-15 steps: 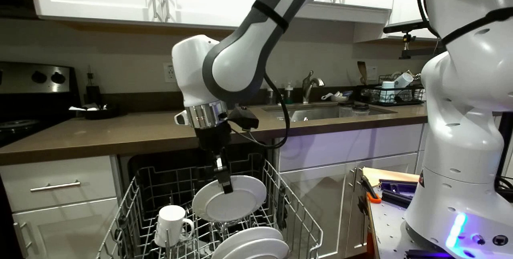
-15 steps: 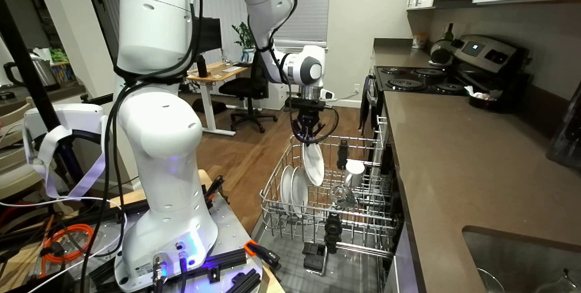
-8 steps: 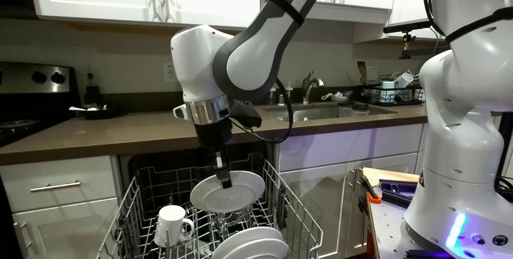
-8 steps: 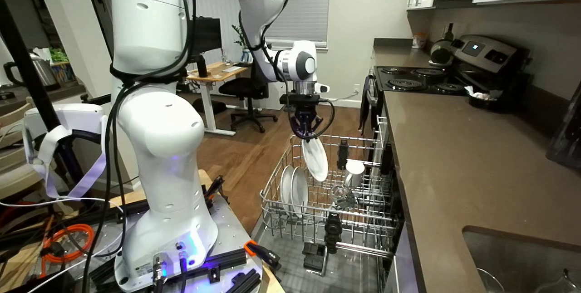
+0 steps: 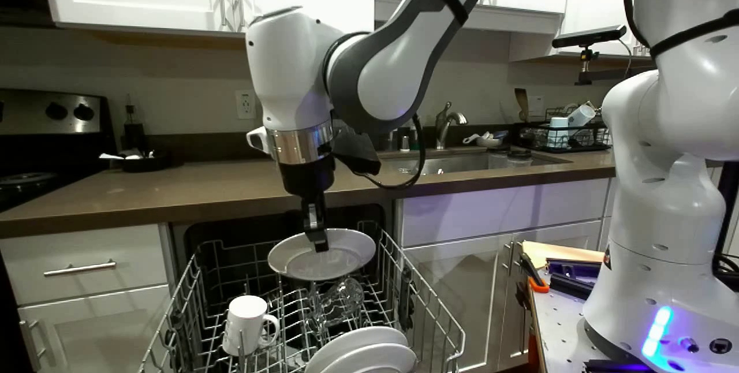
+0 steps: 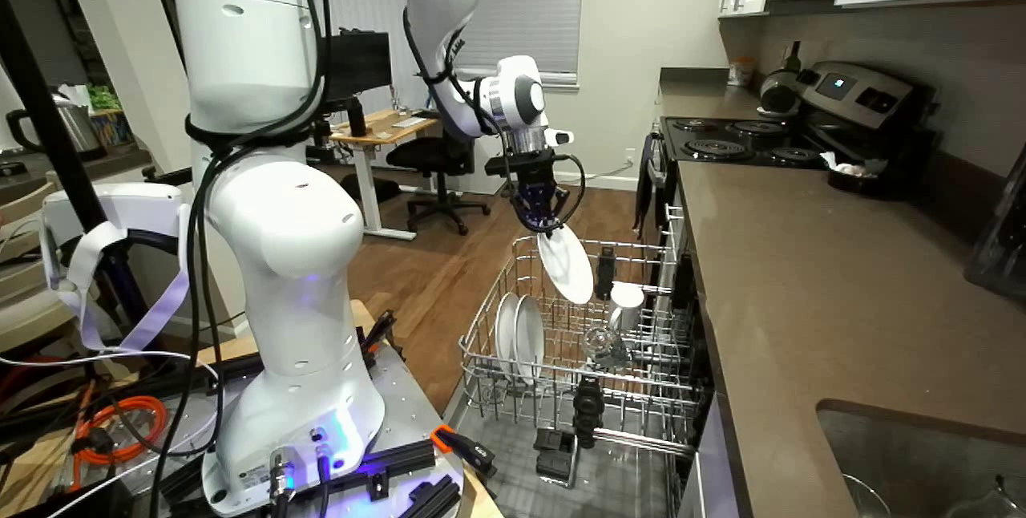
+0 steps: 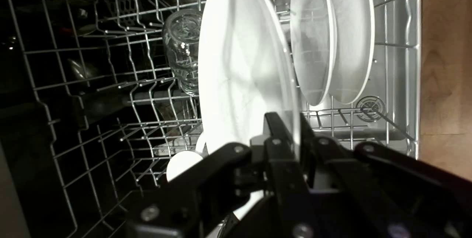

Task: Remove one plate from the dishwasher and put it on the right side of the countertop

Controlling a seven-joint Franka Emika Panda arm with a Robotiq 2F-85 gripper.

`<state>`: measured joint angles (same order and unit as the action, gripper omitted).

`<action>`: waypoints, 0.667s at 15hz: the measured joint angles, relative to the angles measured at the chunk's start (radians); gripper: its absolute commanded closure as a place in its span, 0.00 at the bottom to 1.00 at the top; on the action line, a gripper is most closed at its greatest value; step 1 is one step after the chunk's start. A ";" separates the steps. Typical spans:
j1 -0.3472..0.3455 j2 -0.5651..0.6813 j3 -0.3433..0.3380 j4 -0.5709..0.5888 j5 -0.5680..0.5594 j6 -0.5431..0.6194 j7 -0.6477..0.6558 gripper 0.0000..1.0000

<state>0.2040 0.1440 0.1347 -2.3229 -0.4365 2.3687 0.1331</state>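
in an exterior view, with the hours read from its middle, the countertop point(image 5: 190, 188) runs as a long brown-grey slab from about 9 to 3 o'clock. the robot arm point(image 5: 389, 87) has its base near 4 o'clock, and its forearm slants down from 1 o'clock. the dishwasher point(image 5: 231, 228) sits under the slab, between 6 and 7 o'clock, its wire rack point(image 5: 439, 302) out in front of the dark interior. the sink point(image 5: 450, 165) is set into the countertop at 3 o'clock.

the plate point(image 5: 340, 260), round and white, hangs over the wire rack at 7 o'clock. in an exterior view the plate point(image 6: 567, 265) also shows its tilt, leaning from 11 towards 5 o'clock. two matching plates point(image 5: 369, 355) stand on edge just beside each other in the wire rack, at 6 o'clock in both exterior views.

the gripper point(image 7: 288, 118) is clamped on the rim of the plate; in the wrist view its fingers sit one on each face, between 3 and 4 o'clock.

in an exterior view a white mug point(image 5: 239, 329) stands in the wire rack, farther out at 7 o'clock, its handle towards 3 o'clock. a clear glass point(image 7: 182, 52) sits between 10 and 11 o'clock in the wrist view, just beside the plate's edge as seen there.
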 measured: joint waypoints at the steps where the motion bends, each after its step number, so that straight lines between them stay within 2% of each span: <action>1: 0.003 -0.011 0.000 -0.002 -0.024 0.000 0.022 0.93; 10: 0.010 -0.103 0.009 -0.019 -0.226 -0.008 0.195 0.93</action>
<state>0.2140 0.0410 0.1437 -2.3420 -0.6625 2.3603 0.3276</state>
